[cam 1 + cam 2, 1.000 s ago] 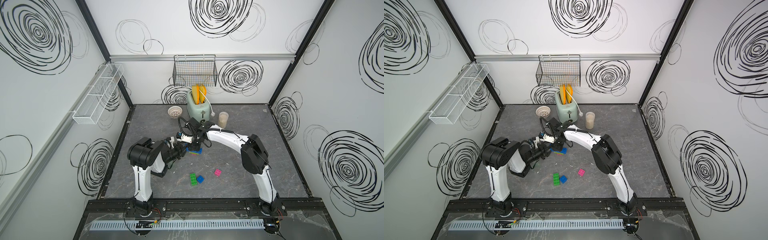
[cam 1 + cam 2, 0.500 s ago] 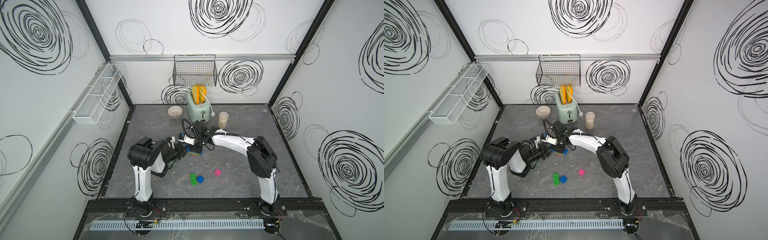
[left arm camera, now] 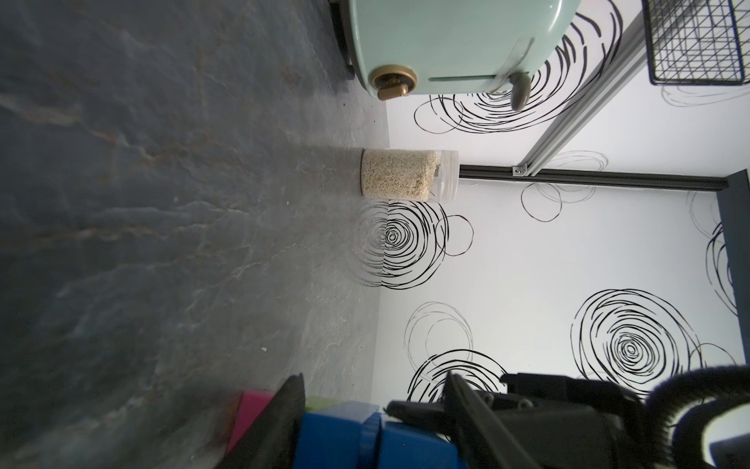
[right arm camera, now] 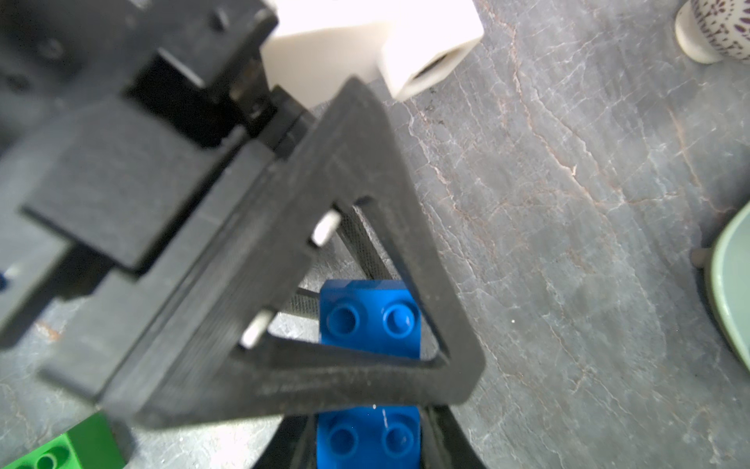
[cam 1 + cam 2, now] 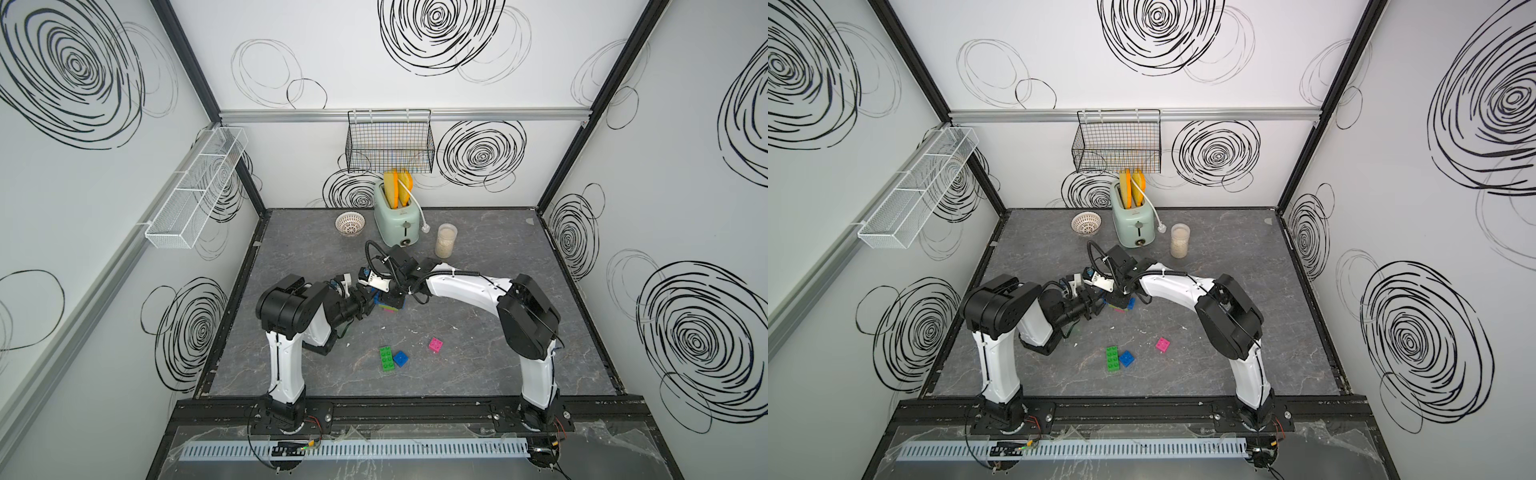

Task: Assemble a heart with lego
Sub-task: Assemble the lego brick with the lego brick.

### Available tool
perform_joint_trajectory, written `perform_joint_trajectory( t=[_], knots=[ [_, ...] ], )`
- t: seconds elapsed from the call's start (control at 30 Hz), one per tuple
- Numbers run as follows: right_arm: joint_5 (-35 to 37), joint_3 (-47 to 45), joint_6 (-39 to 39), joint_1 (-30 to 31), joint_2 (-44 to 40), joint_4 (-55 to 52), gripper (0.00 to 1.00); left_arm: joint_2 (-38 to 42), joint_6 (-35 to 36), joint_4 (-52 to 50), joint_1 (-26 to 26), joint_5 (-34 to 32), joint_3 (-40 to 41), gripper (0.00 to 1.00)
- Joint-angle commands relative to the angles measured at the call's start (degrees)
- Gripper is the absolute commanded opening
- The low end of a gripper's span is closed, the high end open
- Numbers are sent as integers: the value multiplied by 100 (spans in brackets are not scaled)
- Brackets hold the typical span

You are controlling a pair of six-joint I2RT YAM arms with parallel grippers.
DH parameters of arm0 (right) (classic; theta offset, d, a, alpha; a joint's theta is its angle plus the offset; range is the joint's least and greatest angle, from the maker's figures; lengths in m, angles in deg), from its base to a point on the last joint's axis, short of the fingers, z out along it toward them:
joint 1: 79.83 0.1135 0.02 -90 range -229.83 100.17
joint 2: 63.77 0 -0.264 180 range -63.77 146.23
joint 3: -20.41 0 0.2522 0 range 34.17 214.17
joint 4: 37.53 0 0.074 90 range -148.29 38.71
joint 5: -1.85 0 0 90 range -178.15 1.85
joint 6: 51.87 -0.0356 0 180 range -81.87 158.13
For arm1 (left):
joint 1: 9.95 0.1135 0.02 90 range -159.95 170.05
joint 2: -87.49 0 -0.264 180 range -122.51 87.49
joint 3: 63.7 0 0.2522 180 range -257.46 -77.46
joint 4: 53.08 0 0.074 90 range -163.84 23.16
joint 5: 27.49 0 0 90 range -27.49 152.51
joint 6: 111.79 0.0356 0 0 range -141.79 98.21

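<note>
The heart [image 5: 389, 309], a small clump of blue, lime and pink bricks, lies mid-table in both top views, with both grippers meeting over it. My left gripper [image 3: 373, 430] reaches in from the left, turned on its side. Its jaws are closed on the clump's blue bricks [image 3: 341, 438], and a pink brick [image 3: 251, 410] shows on the table side. My right gripper [image 4: 367, 450] points down from above, shut on a blue brick [image 4: 365, 434]. The left gripper's triangular finger [image 4: 357, 377] crosses over that brick. Loose lego lies nearer the front: green [image 5: 386, 360], blue [image 5: 401, 358] and pink [image 5: 435, 345].
A mint-green toaster [image 5: 395, 218] with yellow slices stands at the back, flanked by a small patterned bowl [image 5: 350, 223] and a grain-filled jar [image 5: 446, 241]. A black wire basket [image 5: 390, 143] hangs on the back wall, a white wire shelf [image 5: 195, 191] on the left wall.
The right arm's elbow has swung out to the right while its gripper stayed at the clump. The left arm has hardly moved. The loose bricks lie where they were.
</note>
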Motion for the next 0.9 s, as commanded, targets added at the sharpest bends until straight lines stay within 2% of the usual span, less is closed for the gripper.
perform_joint_trajectory(
  t=[0.0,0.17,0.4,0.57,0.67,0.8,0.87],
  knots=[
    [230,-228,9,3,161,-215,23,-78,-123,1312,-104,165,-19,52],
    [221,-253,53,14,119,-305,25,-61,-107,1313,-177,170,0,42],
    [9,-192,-57,-88,34,-357,30,-69,-80,1310,-175,151,7,41],
    [-516,-310,-329,-298,-497,-148,51,-95,-49,1310,-160,152,5,41],
    [-589,-468,-517,-353,-940,-102,63,-104,-45,1310,-143,144,-8,41],
    [-692,-749,-856,-310,-1326,-255,73,-113,-20,1311,-114,126,-21,41],
    [-567,-968,-1146,-248,-1485,-235,75,-114,-12,1310,-98,104,-14,41]
  ],
)
